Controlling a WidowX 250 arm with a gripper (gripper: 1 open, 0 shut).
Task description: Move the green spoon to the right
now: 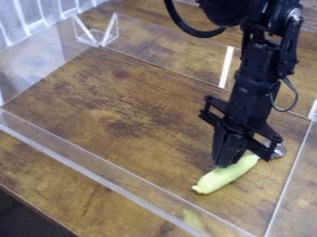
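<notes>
Toward the right end of the wooden table [111, 102], inside the low clear acrylic wall [87, 176] that fences the work area, you have the black arm reaching steeply down onto the green spoon [227, 174]. Only one view is given, from above and in front.

Your gripper [235, 153] has its fingers drawn fully together, and they meet the spoon near the middle of its yellow-green handle. From this angle you cannot confirm that the handle is truly pinched; the fingertips hide the contact, so they may only be pressing on it. The spoon lies flat on the wood, slanting from lower left up to the right, close to the right-hand pane of the wall. Its metal bowl is only partly visible, the rest covered by the fingers.

The risk is the hold. You are near the middle of a thick, rounded, smooth handle, so the spoon could pivot or squirt out once you lift or drag. With the right pane so near, a sideways push could jam the spoon or your fingers against the acrylic. If the fingers have closed beside the handle, you will carry nothing.
</notes>
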